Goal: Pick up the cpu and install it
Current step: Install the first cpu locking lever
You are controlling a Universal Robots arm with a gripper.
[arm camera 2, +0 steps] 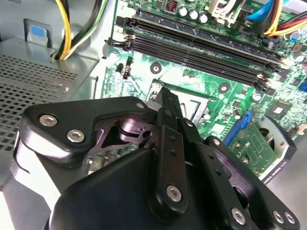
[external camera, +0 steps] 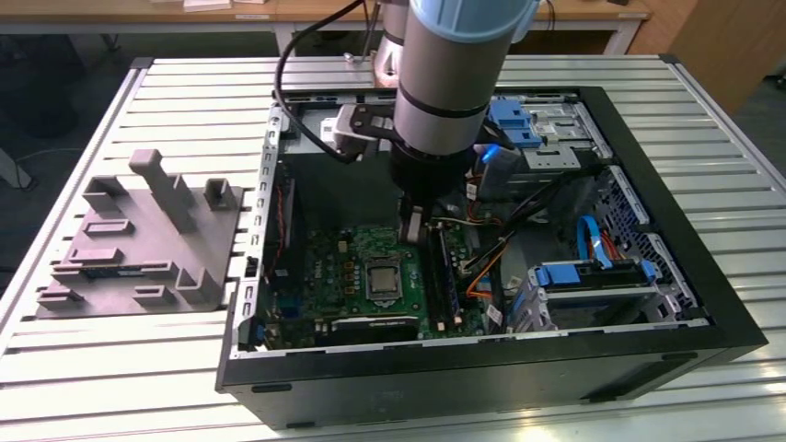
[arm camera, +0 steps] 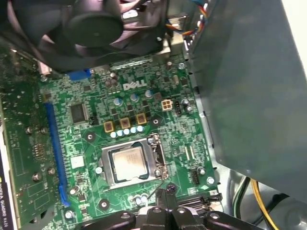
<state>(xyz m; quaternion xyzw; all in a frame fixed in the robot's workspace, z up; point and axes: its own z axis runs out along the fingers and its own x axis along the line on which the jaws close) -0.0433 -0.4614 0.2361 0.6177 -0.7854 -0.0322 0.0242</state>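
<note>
Silvery-grey cpu [arm camera: 128, 162] lies flat in its socket [arm camera: 132, 163].

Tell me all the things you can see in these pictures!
cpu: one, silvery-grey, lying in the square socket on the motherboard.
motherboard: one, green, inside the computer case.
computer case: one, black, open, on the table.
moulded tray: one, grey, on the table at the exterior view's left of the case.
table: one, pale slatted metal, under everything.
fan: one, black, over the board's edge in the first wrist view.
long slot: one, blue, on the board beside the socket.
yellow cables: a bundle, by the case's metal wall.
arm: one, grey and blue, reaching down into the case.
gripper: one, black, just above the board near the socket.
</note>
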